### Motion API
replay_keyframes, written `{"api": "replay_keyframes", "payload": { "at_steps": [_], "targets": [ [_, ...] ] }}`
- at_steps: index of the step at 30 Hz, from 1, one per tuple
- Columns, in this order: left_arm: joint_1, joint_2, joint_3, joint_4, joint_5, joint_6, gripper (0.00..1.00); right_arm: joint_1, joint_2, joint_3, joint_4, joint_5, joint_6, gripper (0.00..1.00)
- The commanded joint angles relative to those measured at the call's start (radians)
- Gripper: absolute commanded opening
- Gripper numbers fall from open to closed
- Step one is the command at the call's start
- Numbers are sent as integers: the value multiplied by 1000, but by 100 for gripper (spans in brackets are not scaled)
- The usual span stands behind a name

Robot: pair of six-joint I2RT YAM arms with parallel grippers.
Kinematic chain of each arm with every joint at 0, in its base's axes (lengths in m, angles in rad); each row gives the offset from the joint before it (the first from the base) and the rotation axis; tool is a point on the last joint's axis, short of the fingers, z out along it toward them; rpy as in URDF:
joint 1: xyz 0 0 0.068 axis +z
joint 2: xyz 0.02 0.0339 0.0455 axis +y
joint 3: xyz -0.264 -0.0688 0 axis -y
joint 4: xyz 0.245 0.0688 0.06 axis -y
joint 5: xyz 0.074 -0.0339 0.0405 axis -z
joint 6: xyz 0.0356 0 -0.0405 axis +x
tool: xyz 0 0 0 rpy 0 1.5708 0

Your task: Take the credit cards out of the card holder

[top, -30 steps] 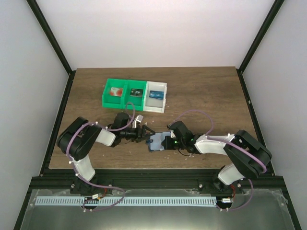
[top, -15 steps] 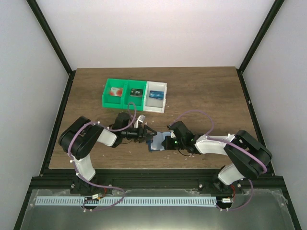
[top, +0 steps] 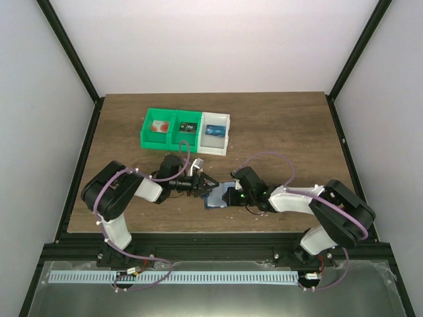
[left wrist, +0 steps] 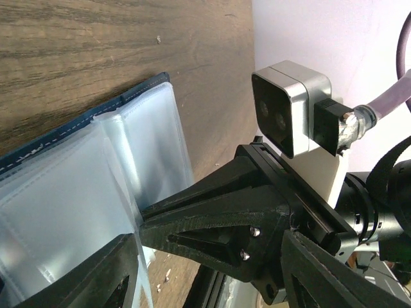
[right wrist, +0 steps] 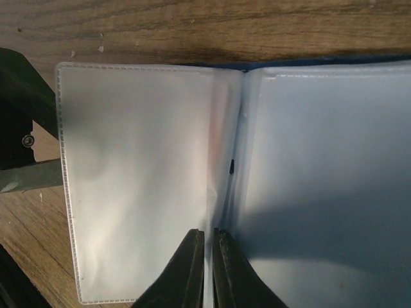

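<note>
Plainly, the card holder (top: 215, 197) lay open and flat on the wooden table (top: 284, 132), its navy edge showing around two milky, clear pocket panels that met at a middle fold. Whether any card sat inside those pockets could not be told through the cloudy plastic. At the fold, the right gripper (right wrist: 207, 240) had its two fingers drawn almost together, with only a thin sliver of pocket sheet between them, so it was pinching the holder there. Just to the holder's left, the left gripper (top: 207, 187) stood spread wide with nothing in its grasp, one finger (left wrist: 106, 279) over the near pocket panel; whether it touched the plastic could not be made out. From the left wrist view, the right arm's grey camera block (left wrist: 289, 109) rose just beyond the holder. Well behind the holder, toward the far side of the table, sat a green bin (top: 147, 134) with a white bin (top: 216, 150) touching its right side; a whitish credit card (top: 158, 127) with a red spot lay in the green bin's left compartment.
</note>
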Motion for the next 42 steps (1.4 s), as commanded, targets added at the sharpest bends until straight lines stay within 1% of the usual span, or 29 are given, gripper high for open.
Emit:
{"api": "replay_keyframes", "payload": {
  "at_steps": [1,4,7,11,16,20,25,32,42],
  "targets": [
    [-6,-25,18,43,24,-5,63,-4,-28,-3,18,2,6,6],
    [-5,-45,28,-27,5,49,63,-3,-23,-4,18,3,10,4],
    [-5,-69,43,-153,-51,146,68,-2,-27,-8,19,7,14,4],
    [-6,-82,73,-331,-116,257,69,-3,-34,-12,17,9,14,3],
    [-5,-91,99,-433,-186,329,70,-4,-31,-12,18,9,14,3],
    [-5,-93,118,-496,-232,369,73,-2,-28,-11,19,9,14,3],
    [-6,-90,118,-505,-245,376,74,-3,-30,-12,19,10,14,3],
    [-6,-76,107,-449,-197,339,74,-3,-27,-9,18,9,14,3],
    [-6,-49,65,-314,-113,248,71,-4,-24,-7,17,10,16,3]
  ]
}}
